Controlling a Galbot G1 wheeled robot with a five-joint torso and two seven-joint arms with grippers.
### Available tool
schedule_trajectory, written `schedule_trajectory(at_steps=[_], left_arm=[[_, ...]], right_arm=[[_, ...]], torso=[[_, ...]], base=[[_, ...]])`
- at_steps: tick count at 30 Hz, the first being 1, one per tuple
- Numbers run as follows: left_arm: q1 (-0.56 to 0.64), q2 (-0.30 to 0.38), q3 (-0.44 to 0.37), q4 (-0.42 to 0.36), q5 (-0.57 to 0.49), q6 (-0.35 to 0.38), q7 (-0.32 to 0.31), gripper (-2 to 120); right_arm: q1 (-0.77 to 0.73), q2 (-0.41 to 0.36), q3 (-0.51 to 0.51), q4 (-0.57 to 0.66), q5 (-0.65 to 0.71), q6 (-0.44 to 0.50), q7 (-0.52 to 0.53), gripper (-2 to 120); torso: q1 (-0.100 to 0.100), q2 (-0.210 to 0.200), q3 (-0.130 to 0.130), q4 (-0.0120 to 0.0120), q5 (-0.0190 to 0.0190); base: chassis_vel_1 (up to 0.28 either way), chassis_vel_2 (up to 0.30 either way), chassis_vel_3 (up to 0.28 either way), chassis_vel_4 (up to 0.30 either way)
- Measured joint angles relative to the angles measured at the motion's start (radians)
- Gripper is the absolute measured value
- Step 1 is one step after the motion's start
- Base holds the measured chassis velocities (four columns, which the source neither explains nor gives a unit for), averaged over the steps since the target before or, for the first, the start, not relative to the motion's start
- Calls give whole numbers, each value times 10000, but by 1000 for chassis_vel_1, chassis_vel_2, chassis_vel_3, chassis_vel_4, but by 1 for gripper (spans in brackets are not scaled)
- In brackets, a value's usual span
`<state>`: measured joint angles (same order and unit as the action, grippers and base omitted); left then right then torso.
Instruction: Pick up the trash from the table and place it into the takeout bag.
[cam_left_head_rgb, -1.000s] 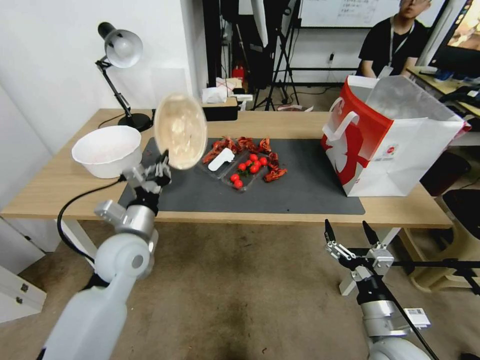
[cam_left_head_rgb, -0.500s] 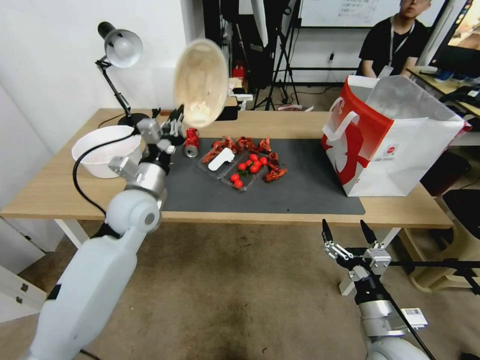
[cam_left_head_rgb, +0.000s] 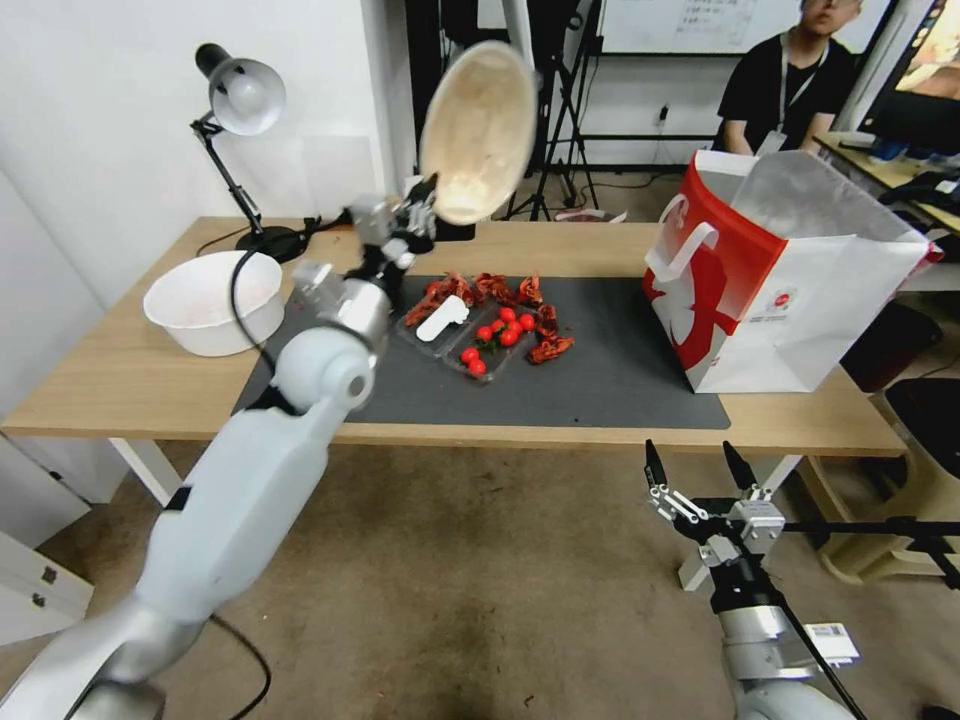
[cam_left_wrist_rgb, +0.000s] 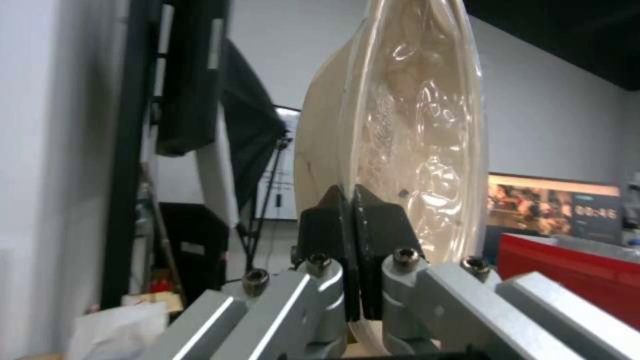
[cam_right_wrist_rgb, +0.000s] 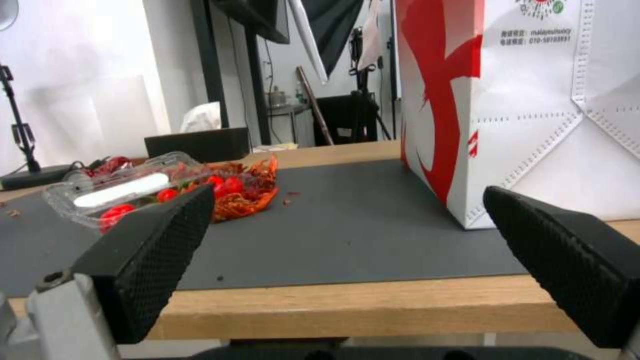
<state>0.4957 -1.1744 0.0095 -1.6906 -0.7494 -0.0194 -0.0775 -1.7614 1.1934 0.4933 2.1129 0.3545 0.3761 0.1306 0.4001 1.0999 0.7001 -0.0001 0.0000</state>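
Beige bowl (cam_left_head_rgb: 478, 130): held on edge in the air above the table (cam_left_head_rgb: 110, 370), left of the takeout bag (cam_left_head_rgb: 790, 290)
Left gripper (cam_left_head_rgb: 418, 205): jaws pinched tight on bowl rim
Right gripper (cam_left_head_rgb: 700, 470): low in front of table edge, fingers spread wide, nothing held
Mat (cam_left_head_rgb: 600, 380): tomato tray (cam_left_head_rgb: 470, 335) in the middle

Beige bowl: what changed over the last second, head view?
The left claw, shut on the round beige bowl's rim, carried it up and to the right, from beside the large white bowl toward the takeout bag. The grip held throughout. The right claw stayed open and parked below the table edge; bag and tomato tray unmoved.
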Motion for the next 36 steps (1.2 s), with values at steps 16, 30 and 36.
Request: schedule_trajectory(at_steps=[16, 30, 36], left_arm=[[-3011, -1529, 2771, 1707, -177, -1, 110, 0], [-4244, -2862, 4090, 2685, 144, 49, 95, 0], [-4793, -3445, 4580, 3765, 832, 130, 53, 0]], right_arm=[[-61, 14, 12, 121, -107, 4, 15, 100], [-138, 101, 81, 91, -134, 115, 10, 100], [-175, 108, 177, 51, -128, 209, 5, 100]], torso=[[-1, 0, 0, 1, 2], [-2, 1, -2, 2, 2], [-1, 0, -1, 0, 1]], base=[[0, 0, 0, 0], [0, 0, 0, 0], [0, 0, 0, 0]])
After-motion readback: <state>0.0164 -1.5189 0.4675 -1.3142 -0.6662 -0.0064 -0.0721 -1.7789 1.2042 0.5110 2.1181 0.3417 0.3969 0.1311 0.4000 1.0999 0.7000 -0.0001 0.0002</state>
